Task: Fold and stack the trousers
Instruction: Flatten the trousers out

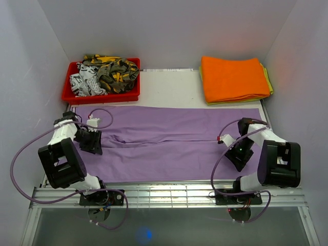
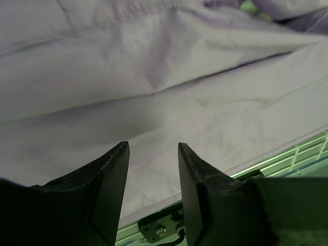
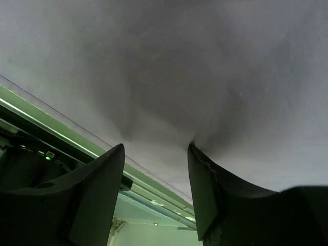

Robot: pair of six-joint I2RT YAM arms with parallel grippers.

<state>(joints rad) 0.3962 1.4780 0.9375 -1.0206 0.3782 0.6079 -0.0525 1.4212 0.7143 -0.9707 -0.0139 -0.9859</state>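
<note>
Left gripper point(image 2: 152, 145) and right gripper point(image 3: 155, 147) both stand released and empty, I see, over the spread trousers point(image 1: 169, 154).

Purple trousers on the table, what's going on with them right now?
The lilac trousers lie spread flat across the table, not yet folded. The left tool and the right tool sit low over the fabric near its opposite ends. Both are open and neither grips anything.
</note>
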